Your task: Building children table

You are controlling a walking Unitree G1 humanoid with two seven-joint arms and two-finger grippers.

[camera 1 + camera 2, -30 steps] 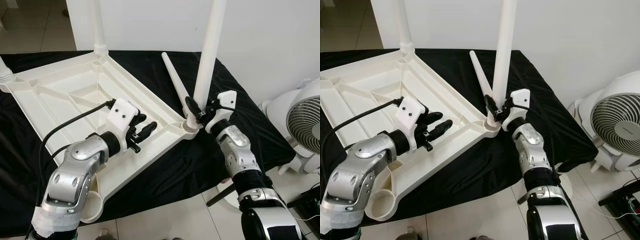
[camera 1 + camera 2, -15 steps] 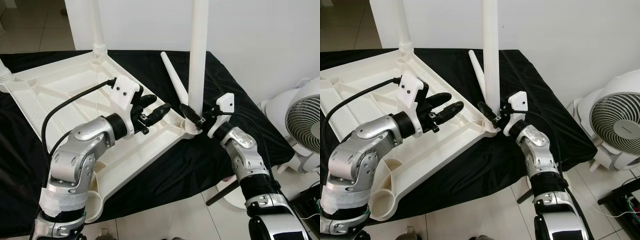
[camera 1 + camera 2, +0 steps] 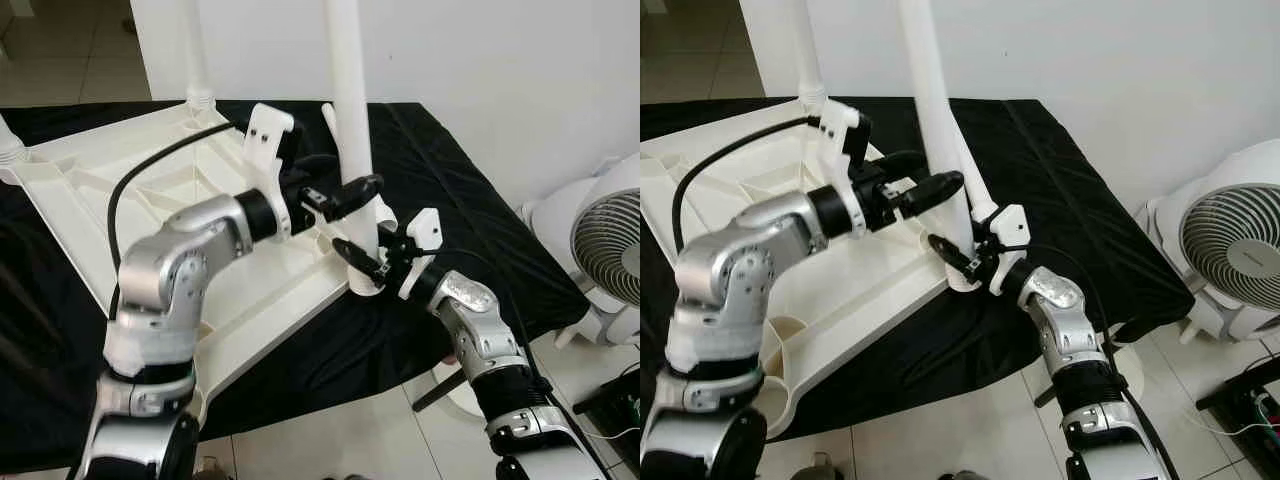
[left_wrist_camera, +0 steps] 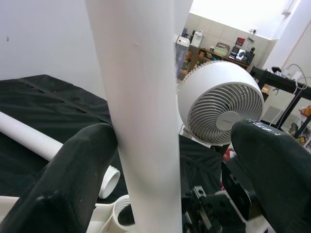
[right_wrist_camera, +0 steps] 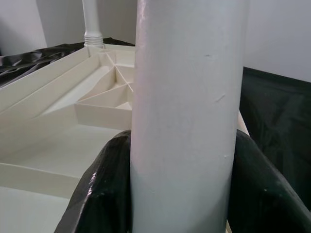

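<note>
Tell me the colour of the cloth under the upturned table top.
Black. The cloth shows best in the right eye view, spread beneath the white table top.

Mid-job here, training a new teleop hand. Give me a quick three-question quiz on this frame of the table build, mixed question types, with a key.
1. True or false: the right gripper is shut on the upright table leg near its base.
2. Multiple choice: the left gripper is (A) resting on the black cloth, (B) open with its fingers either side of the same leg, higher up, (C) holding the fan.
3. Fill in: a spare leg lies on the ______ cloth behind the upturned tabletop.

Key
1. True; the right wrist view shows both fingers pressed against the leg.
2. B; the left wrist view shows a gap on one side.
3. black
</note>
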